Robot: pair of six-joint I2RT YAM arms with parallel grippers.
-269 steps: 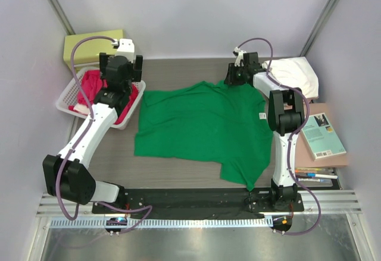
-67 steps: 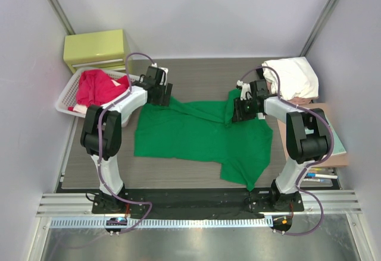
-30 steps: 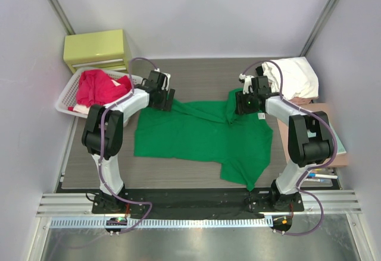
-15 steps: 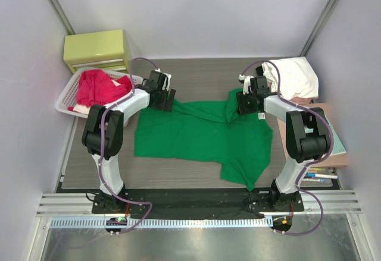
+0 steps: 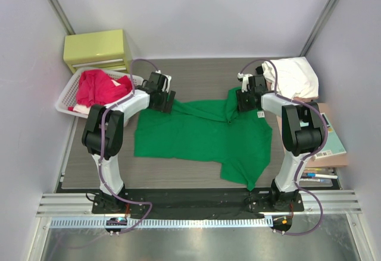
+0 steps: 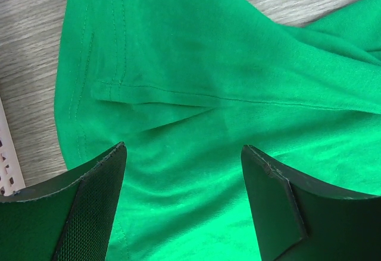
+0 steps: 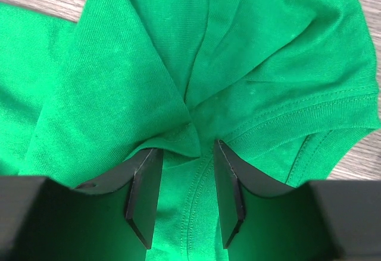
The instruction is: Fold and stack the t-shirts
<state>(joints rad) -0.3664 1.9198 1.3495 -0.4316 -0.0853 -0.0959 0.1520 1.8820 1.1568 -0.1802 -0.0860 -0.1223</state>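
Observation:
The bright green t-shirt (image 5: 196,133) lies spread on the table, its far edge folded toward the near side, with a small white label (image 5: 261,115) at its right. My left gripper (image 5: 164,101) hovers over the shirt's far left corner. In the left wrist view (image 6: 183,154) its jaws stand wide open over green cloth (image 6: 196,82). My right gripper (image 5: 243,100) is at the bunched far right part. In the right wrist view (image 7: 187,154) its jaws are partly open, with a cloth fold (image 7: 178,139) resting at the tips. Red shirts (image 5: 98,87) fill the basket. A white shirt (image 5: 294,76) lies at the back right.
A white slatted basket (image 5: 64,103) stands at the far left beside a yellow-green box (image 5: 95,48). A teal book (image 5: 330,139) on a brown board and some pens (image 5: 315,178) lie along the right edge. Bare wood (image 5: 202,76) shows behind the shirt.
Both grippers came to the shirt's far corners and its far edge got folded nearer. In the last second the right gripper drew back slightly toward the far side. The left barely moved.

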